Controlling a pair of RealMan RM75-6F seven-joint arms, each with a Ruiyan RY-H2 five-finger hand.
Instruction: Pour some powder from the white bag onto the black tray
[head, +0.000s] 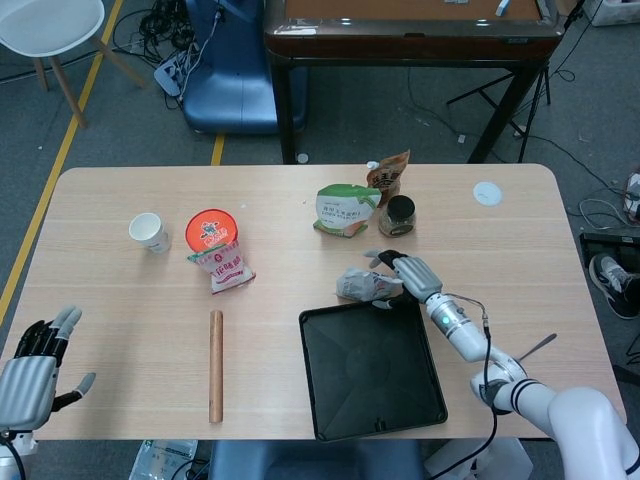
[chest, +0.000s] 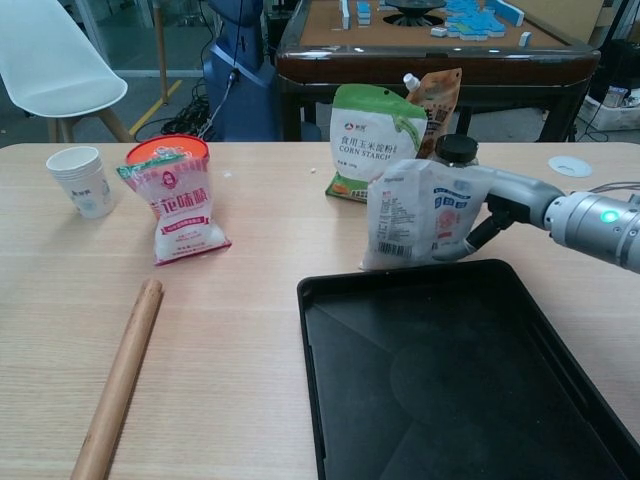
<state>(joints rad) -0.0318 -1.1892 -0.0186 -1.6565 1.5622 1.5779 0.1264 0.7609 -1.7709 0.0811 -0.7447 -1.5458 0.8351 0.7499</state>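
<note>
The white bag stands upright on the table, just behind the far edge of the black tray. My right hand is at the bag's right side. Its fingers reach behind the bag's top and its thumb lies along the lower right edge in front. The fingers stay spread wider than the bag, which looks unsqueezed and still rests on the table. My left hand hangs open at the table's near left corner, holding nothing. The tray holds nothing.
A green-and-white corn starch pouch, a dark-lidded jar and an orange pouch stand right behind the bag. A wooden rolling pin, a small red-topped bag and a paper cup lie to the left.
</note>
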